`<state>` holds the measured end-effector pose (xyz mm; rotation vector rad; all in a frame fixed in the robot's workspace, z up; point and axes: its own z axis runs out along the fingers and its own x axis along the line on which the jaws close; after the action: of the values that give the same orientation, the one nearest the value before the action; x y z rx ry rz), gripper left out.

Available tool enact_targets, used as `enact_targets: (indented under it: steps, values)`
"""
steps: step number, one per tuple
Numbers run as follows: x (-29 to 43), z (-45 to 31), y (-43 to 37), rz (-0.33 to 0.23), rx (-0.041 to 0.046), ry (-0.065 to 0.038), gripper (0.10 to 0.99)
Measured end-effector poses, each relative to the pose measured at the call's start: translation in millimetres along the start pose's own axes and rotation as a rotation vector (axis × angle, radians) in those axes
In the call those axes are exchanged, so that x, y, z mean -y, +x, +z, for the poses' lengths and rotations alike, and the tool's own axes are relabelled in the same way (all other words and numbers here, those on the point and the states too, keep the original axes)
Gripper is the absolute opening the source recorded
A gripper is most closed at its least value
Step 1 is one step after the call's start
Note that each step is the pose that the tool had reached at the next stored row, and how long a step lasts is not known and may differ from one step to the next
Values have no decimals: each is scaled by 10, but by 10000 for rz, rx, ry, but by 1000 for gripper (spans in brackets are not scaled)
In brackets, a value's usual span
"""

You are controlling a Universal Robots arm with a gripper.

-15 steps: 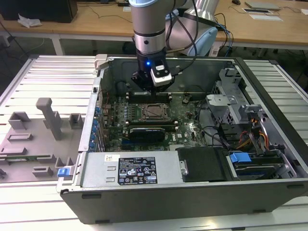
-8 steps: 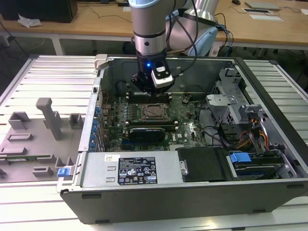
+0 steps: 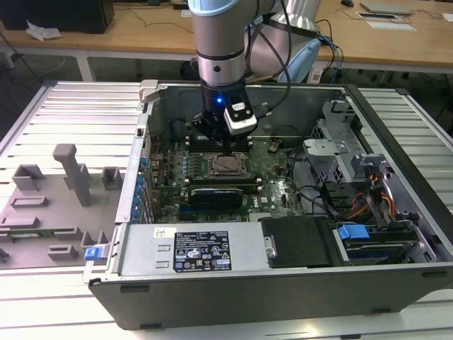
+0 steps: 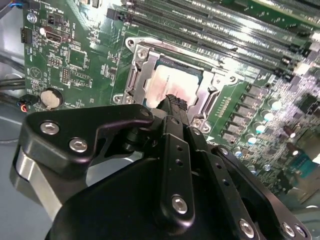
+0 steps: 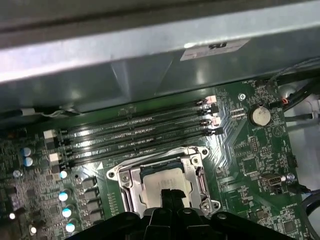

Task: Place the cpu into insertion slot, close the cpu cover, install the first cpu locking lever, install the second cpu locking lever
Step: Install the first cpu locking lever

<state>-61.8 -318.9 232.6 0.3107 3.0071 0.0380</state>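
Gripper hanging just above the cpu, jaws drawn together, apparently gripping nothing. Seated in the socket on the green board, framed by the lowered cpu cover, beside the memory slots.

Motherboard: green, fine pale tracing. Cpu: silvery-grey top, pinkish sheen in the second wrist view. Cpu cover: brownish-silver frame. Memory slots: black. Gripper: matte black, silver screws. Computer case: dark grey. Latch, at 8 o'clock of the case: blue.
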Motion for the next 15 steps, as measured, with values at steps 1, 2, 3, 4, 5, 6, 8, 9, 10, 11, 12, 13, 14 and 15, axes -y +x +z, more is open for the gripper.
enact_targets:
  steps: [1,2,3,4,5,6,8,9,10,11,12,13,14,15]
  values:
    - [2,2,0,-105,-3,-10,106]
    - [2,5,0,-234,-7,-21,106]
    - [3,7,1,-410,-12,-36,106]
    - [3,9,1,-564,-18,-41,106]
    - [3,11,1,-686,-30,-12,106]
    - [5,13,1,-761,-45,34,106]
    - [13,17,-1,-865,-79,153,106]
    - [19,19,-2,-923,-101,224,106]
    - [24,20,-3,-960,-115,275,106]
    - [30,21,-3,-990,-127,318,106]
    - [38,23,-5,-1033,-146,362,106]
    - [47,25,-6,-1069,-154,379,106]
    - [62,29,-12,-1135,-158,382,106]
    - [71,31,-20,-1190,-159,376,106]
